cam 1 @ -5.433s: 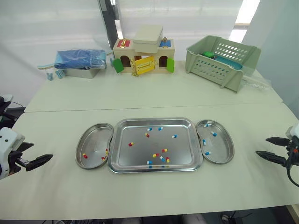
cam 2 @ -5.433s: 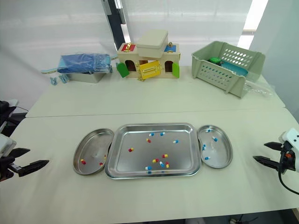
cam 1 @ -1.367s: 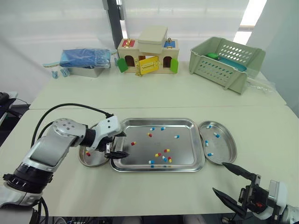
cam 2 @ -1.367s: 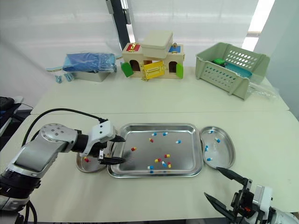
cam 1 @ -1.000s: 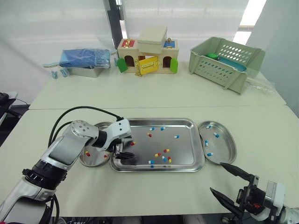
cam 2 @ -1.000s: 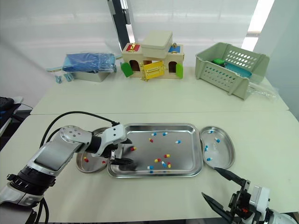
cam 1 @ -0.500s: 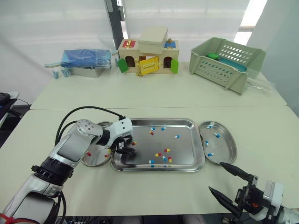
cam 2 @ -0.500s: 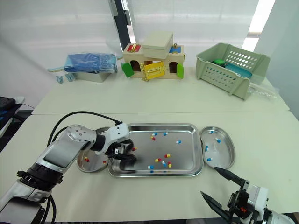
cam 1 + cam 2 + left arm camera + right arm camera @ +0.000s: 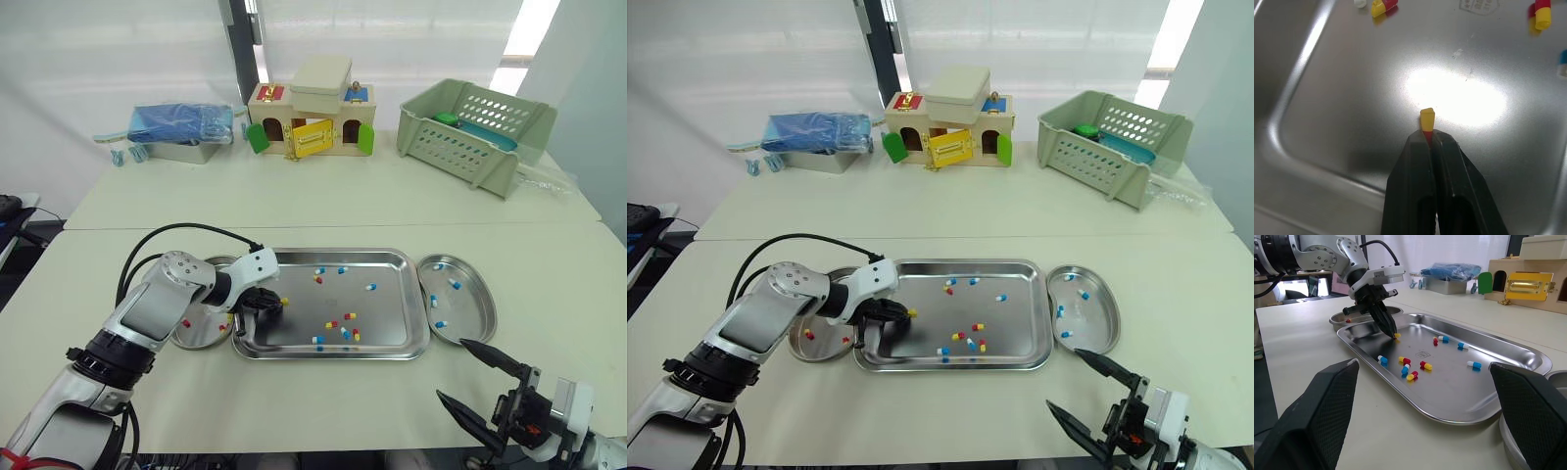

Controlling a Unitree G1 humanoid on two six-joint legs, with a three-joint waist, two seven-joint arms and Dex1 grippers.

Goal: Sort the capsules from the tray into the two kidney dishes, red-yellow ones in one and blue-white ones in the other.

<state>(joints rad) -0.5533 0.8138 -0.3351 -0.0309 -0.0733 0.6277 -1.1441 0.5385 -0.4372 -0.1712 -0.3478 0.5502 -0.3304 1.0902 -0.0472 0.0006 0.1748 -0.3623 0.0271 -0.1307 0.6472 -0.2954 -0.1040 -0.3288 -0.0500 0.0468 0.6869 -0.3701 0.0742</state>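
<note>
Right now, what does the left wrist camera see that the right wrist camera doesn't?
Left wrist view, up close: the left tool is pinching the red end of a red-yellow capsule, with the yellow end poking out. Right wrist view, from farther back: a side dish, the toy house and a blue bundle. Both: the shiny tray and loose capsules.

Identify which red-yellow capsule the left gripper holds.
The capsule pinched by its red end in the left gripper, yellow end protruding; the others lie loose on the tray or in the left kidney dish.
</note>
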